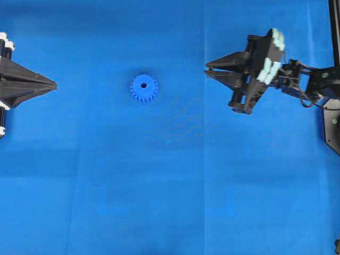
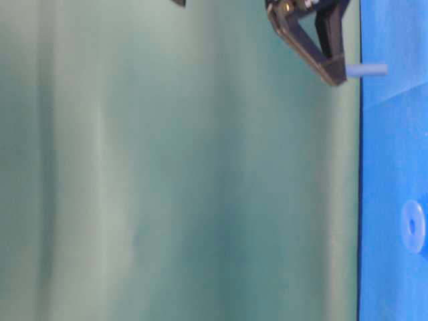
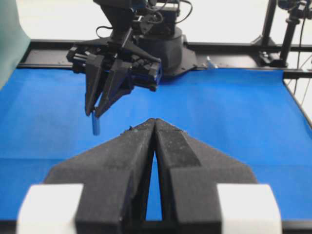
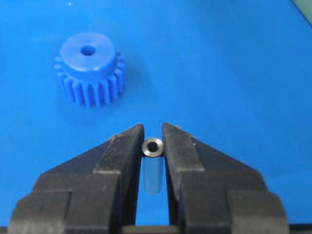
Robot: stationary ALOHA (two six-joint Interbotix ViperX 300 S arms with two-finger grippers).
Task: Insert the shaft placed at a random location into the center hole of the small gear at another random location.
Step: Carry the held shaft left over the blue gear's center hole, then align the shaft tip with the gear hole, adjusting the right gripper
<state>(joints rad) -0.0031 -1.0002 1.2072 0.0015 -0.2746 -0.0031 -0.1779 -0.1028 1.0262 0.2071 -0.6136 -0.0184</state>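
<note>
Right wrist view showed what the overhead view did not: the shaft [image 4: 153, 147] seen end-on, a shiny ring-like end with a pale body below it, pinched between the right gripper [image 4: 153, 141] fingertips at lower centre of frame. Overhead, the right gripper [image 1: 208, 69] sat at upper right with its tips drawn together, and the shaft was not discernible there. The table-level view, turned sideways, showed the shaft [image 2: 366, 69] as a pale stub projecting from the gripper tip toward the blue mat [image 2: 394, 167] at upper right. In the left wrist view it hung below the right gripper [image 3: 96, 114] as a short bluish rod [image 3: 96, 126], clear of the mat.

Count — one shaft, one small gear [image 1: 144, 88], two grippers.

Gear: bright blue, toothed rim, raised round hub with the center hole [image 4: 88, 49] dark and open; lying flat on the mat, upper centre-left overhead, well apart from both grippers. Left gripper [image 1: 54, 84] at the left edge — fingers closed together, holding nothing.
</note>
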